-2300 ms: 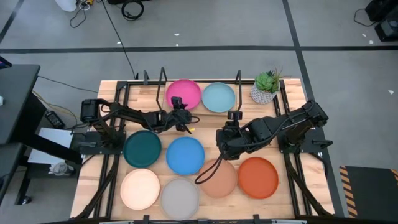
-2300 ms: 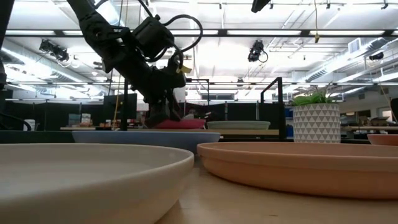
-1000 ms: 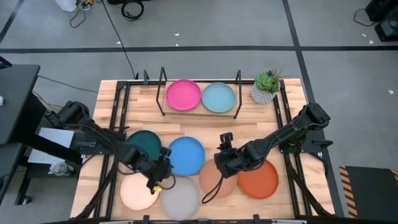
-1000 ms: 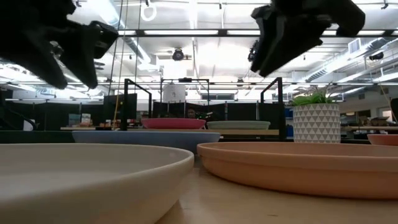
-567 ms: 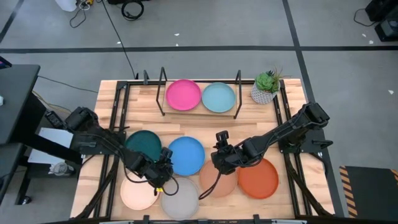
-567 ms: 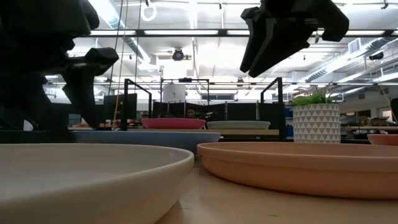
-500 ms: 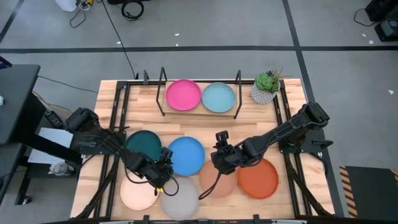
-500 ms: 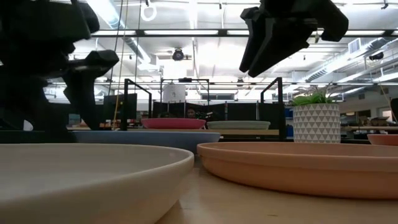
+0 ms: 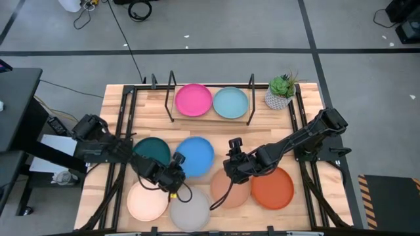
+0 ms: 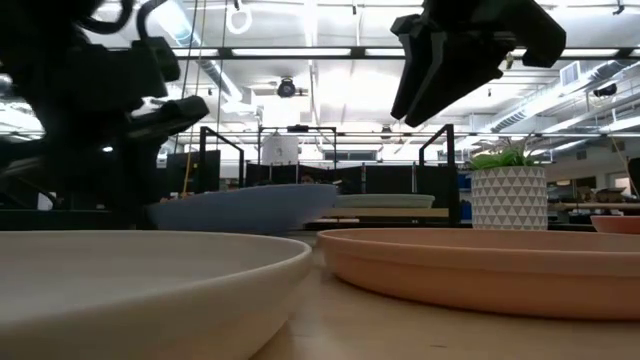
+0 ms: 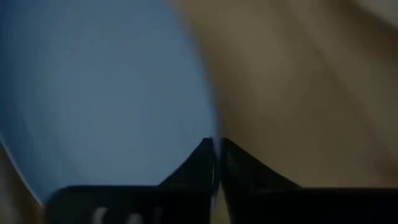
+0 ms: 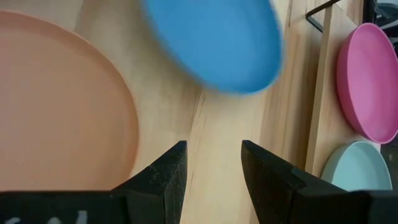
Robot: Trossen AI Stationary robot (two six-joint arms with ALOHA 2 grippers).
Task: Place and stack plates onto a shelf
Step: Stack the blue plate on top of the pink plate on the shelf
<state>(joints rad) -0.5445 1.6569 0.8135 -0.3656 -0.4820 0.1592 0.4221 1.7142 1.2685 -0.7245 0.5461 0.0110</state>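
Note:
A blue plate [image 9: 195,156] [image 10: 245,210] hangs tilted near the table's middle, with my left gripper [image 9: 176,173] [image 11: 216,149] shut on it. My right gripper [image 9: 231,165] [image 12: 212,163] hovers open over bare wood between the blue plate and a peach plate [image 9: 231,187]. The shelf [image 9: 210,118], at the far edge, holds a magenta plate [image 9: 193,99] and a light blue plate [image 9: 230,103] side by side on its wooden board. Dark teal [image 9: 151,152], cream [image 9: 146,200], grey [image 9: 190,209] and orange-red [image 9: 272,187] plates lie flat on the table. My left gripper pinches the blue plate's rim [image 11: 208,127] on its near-left side between the two fingers. The fingers come at it slanting from the table's near left. The plate sits tilted with its underside showing in the low view; whether its far part touches the table I cannot tell.
A small potted plant [image 9: 281,92] stands to the right of the shelf at the far edge. Black uprights [image 9: 172,85] rise at both ends of the shelf. Plates fill most of the table's near half.
My left gripper has gone toward the blue plate from the near left and shut on its rim. The plate has tipped off the flat and shifted a little toward the far edge. My right gripper has stayed open above the table.

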